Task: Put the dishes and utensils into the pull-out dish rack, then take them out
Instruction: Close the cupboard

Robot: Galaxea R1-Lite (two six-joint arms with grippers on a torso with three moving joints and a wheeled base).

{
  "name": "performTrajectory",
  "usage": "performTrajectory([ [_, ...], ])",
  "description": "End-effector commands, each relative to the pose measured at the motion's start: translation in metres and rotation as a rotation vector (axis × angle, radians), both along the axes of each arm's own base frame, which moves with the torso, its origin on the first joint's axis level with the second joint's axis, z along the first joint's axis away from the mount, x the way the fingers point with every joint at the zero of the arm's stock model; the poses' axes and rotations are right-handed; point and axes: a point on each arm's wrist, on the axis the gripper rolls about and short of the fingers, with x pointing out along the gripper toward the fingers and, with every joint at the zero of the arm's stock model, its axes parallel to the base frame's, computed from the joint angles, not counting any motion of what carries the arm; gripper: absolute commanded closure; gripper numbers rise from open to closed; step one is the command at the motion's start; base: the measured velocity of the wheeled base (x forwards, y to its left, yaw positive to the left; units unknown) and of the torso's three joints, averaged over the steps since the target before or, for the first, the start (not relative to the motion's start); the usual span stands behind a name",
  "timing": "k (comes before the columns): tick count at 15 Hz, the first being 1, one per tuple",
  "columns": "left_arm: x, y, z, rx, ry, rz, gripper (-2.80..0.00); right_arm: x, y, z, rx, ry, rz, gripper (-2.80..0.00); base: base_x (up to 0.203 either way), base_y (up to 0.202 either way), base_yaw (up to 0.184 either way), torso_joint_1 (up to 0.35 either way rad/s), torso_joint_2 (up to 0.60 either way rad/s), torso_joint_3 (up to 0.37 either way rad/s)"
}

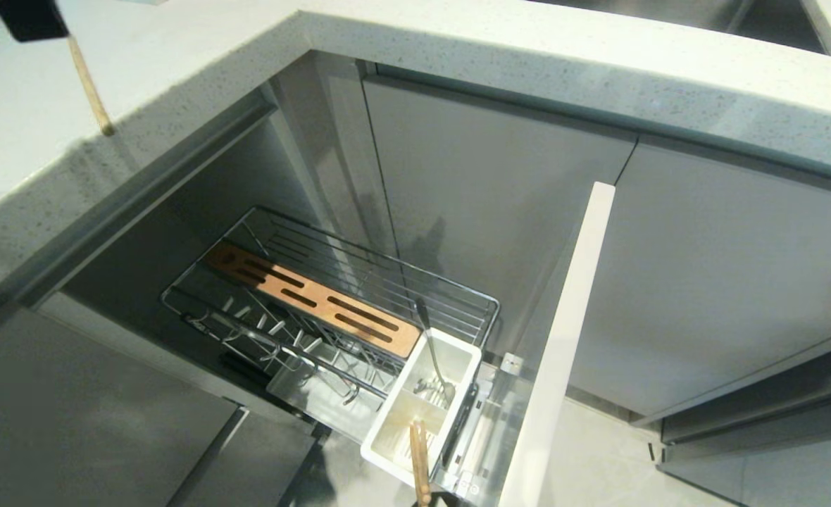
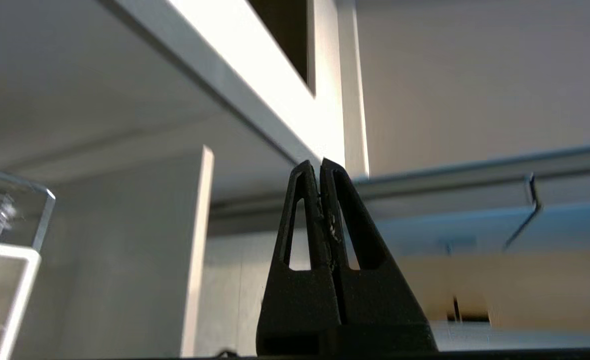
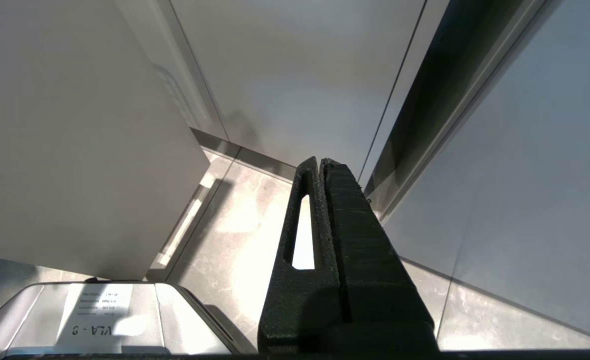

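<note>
Chopsticks (image 1: 419, 461) are propped in the white tub (image 1: 394, 440) beside the spoon (image 1: 433, 355), while the left end effector (image 1: 32, 17) is shut and empty.

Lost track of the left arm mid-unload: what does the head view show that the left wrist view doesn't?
Only the head view: a long shiny metal spoon and thin light wooden chopsticks, and a black utensil with a wooden handle lying on the speckled pale countertop.
Only the left wrist view: a metal hook on a wall rail and the black left gripper, shut.
Both: part of the pulled-out chrome wire dish rack and its white plastic cutlery tub.
</note>
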Motion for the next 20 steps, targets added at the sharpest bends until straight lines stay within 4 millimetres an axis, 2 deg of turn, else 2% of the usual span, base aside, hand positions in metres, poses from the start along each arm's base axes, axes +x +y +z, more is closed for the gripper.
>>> performTrajectory([
  [1, -0.002, -0.036, -0.016, 0.074, 0.043, -0.048, 0.0, 0.0, 0.0, 0.0, 0.0, 0.002, 0.0, 0.0, 0.0, 0.0, 0.0, 0.0, 0.0, 0.0],
  [4, -0.009, -0.099, -0.049, 0.252, 0.078, 0.002, 0.0, 0.0, 0.0, 0.0, 0.0, 0.002, 0.0, 0.0, 0.0, 0.0, 0.0, 0.0, 0.0, 0.0],
  [7, -0.016, -0.136, -0.076, 0.387, 0.1, 0.0, 0.0, 0.0, 0.0, 0.0, 0.0, 0.002, 0.0, 0.0, 0.0, 0.0, 0.0, 0.0, 0.0, 0.0],
  [13, -0.021, -0.165, -0.104, 0.532, 0.136, -0.008, 0.0, 0.0, 0.0, 0.0, 0.0, 0.002, 0.0, 0.0, 0.0, 0.0, 0.0, 0.0, 0.0, 0.0],
  [20, -0.021, -0.177, -0.125, 0.656, 0.148, 0.002, 0.0, 0.0, 0.0, 0.0, 0.0, 0.002, 0.0, 0.0, 0.0, 0.0, 0.0, 0.0, 0.0, 0.0],
])
